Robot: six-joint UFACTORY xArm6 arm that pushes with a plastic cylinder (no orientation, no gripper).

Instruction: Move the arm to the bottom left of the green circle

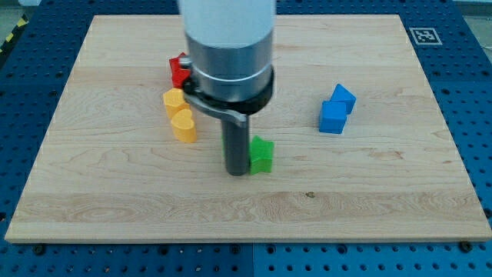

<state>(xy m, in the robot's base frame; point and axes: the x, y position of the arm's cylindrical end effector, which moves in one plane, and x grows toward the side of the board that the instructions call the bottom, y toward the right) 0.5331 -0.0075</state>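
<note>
1. We have no fingers or jaws to open or close: our arm ends in a straight dark rod, and my tip point(236, 172) rests on the wooden board point(384, 192) with nothing held.
2. My tip stands just beside a green block point(262, 155), on its left in the view and about level with its lower edge; tip and block look to be touching or nearly so, but we cannot tell which.
3. That green block sits near the middle of the board. Its shape is partly hidden by the rod, but its sharp corners show that it is not round.
4. A sliver of green also shows at the rod's left edge; we cannot tell what it belongs to.
5. Toward the view's left, a yellow block point(174, 100) and a yellow heart-shaped block point(184, 125) lie close together, one above the other.
6. A red block point(178, 70) sits above them, partly behind the arm's body.
7. Well apart, on the view's right, a blue block point(342, 98) and a blue cube point(333, 118) touch.
</note>
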